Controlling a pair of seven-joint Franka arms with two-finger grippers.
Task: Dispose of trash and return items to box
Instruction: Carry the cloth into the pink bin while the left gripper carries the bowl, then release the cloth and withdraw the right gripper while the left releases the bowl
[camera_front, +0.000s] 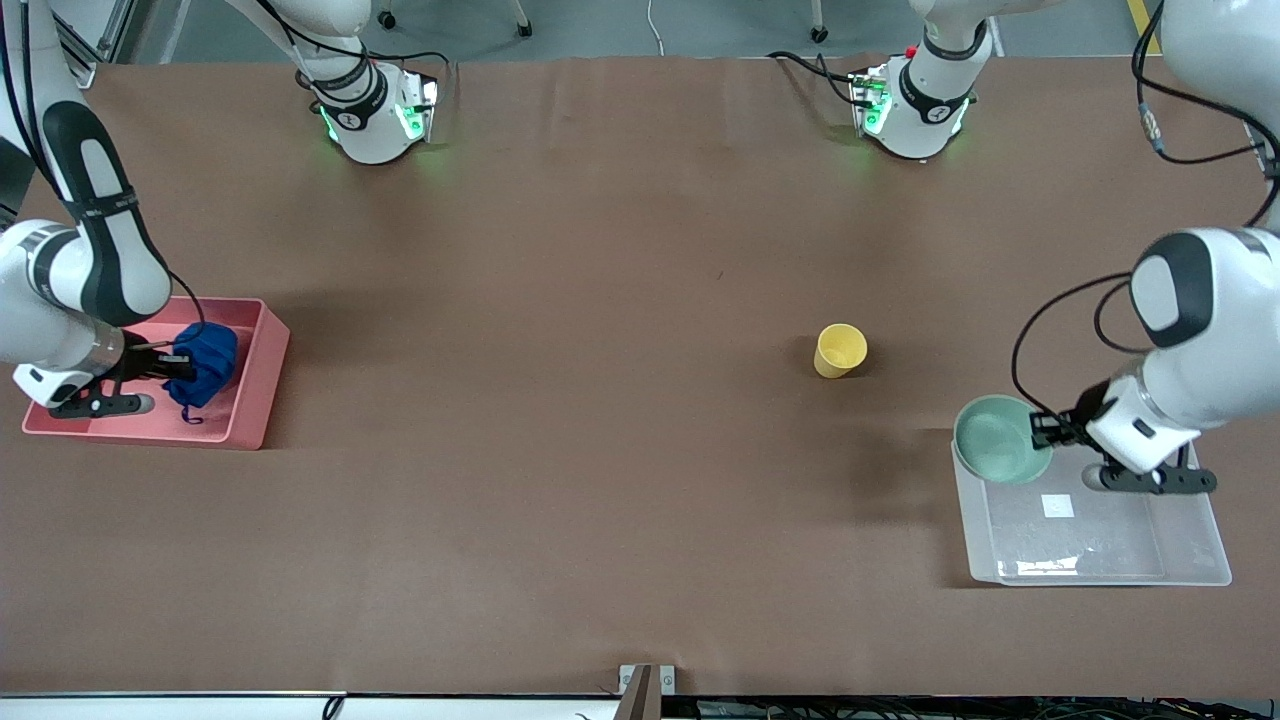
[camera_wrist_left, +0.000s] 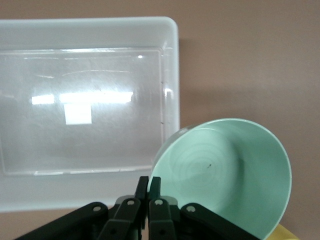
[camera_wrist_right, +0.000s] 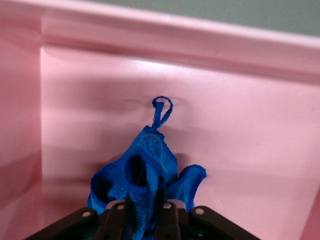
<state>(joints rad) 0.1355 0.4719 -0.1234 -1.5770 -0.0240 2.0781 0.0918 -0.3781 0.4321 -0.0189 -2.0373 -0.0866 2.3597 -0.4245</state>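
- The right gripper (camera_front: 165, 362) hangs over the pink bin (camera_front: 262, 372) at the right arm's end, fingers opening to release the blue cloth wad (camera_front: 203, 362).
- The left gripper (camera_front: 1040, 430) pinches the mint-green bowl (camera_front: 995, 438) by its rim, over the clear bin's (camera_front: 1190, 560) corner.
- The yellow cup (camera_front: 839, 350) stands on the table (camera_front: 600, 300), well apart from both bins, nearer the clear one.

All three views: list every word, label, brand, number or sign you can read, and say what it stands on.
No readable text in any view.
White square sticker on the floor of the clear box: looks blank, no print to make out.
Pink bin, blue cloth, mint-green bowl, yellow cup: no markings seen.
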